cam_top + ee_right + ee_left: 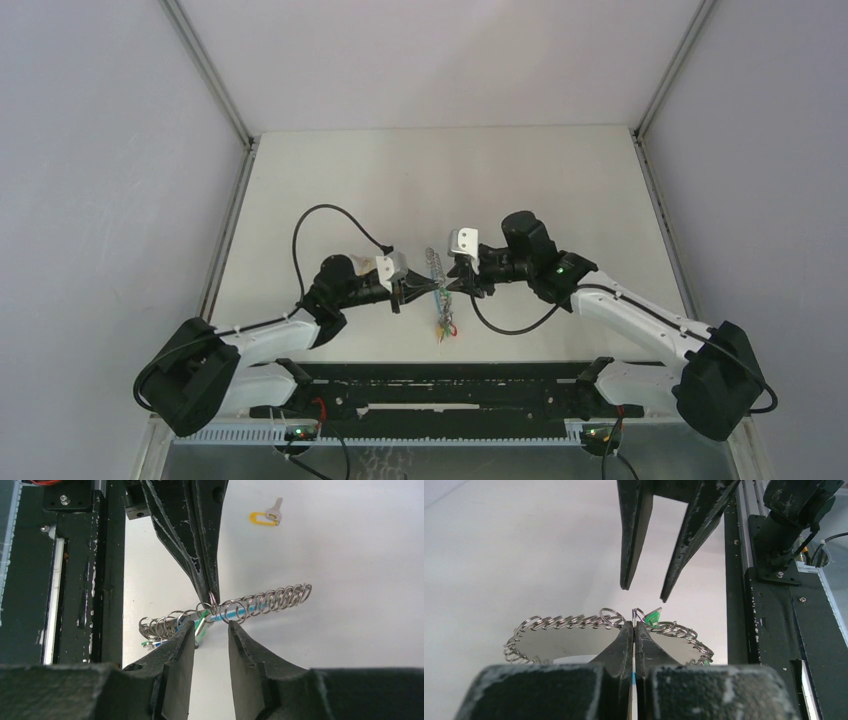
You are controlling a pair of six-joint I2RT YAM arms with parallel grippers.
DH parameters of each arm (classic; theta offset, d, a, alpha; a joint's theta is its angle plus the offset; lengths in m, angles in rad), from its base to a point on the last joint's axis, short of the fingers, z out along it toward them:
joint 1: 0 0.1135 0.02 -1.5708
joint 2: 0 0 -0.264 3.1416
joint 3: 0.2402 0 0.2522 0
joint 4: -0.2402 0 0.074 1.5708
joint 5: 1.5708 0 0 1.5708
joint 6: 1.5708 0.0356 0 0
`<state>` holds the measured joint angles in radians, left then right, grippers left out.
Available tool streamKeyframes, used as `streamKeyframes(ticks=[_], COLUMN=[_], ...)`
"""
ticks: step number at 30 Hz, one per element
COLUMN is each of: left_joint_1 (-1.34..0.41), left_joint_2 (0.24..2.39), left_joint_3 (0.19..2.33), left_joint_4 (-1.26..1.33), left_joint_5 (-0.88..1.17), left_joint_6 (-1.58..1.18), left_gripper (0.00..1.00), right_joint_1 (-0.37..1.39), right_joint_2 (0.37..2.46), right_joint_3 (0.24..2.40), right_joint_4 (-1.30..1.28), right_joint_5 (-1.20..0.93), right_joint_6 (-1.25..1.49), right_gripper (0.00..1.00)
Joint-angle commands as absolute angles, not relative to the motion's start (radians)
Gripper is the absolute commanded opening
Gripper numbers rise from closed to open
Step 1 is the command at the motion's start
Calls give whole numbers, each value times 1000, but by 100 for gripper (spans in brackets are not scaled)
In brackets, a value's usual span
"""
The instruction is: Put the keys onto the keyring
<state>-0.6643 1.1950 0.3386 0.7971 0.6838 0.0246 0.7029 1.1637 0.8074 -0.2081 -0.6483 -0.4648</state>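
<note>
While the left hand point(633, 626) was clenched on the middle of the keyring point(434, 262), whose long axis ran 12 to 6 seen from above, the released right hand point(211, 626) faced it from 3 o'clock, the green key point(201, 627) just off its fingertips.

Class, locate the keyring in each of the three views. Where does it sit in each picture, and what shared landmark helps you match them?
Top external: keyring at the centre, slightly below the middle, running near to far.
Left wrist: lower centre, a curved chain of rings spreading to both sides.
Right wrist: centre, a slanted row of rings.
Shared landmark: the left tool, shut on the keyring's middle in every view.
</note>
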Motion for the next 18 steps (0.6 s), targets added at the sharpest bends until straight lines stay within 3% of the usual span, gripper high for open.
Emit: streamKeyframes(ticks=[1,18], left_joint_1=[-662,-661], left_joint_2=[1154,1172], left_joint_3=[306,305], left_joint_4=[932,954], left_joint_5=[681,624], left_joint_6=[0,-18], left_gripper=[0,0], right_joint_1=[675,674], right_joint_2=[1190,1182], right_joint_3=[799,733], right_joint_4=[-76,-16], right_joint_5=[-732,-741], right_joint_6=[-412,-295], right_gripper=[30,31])
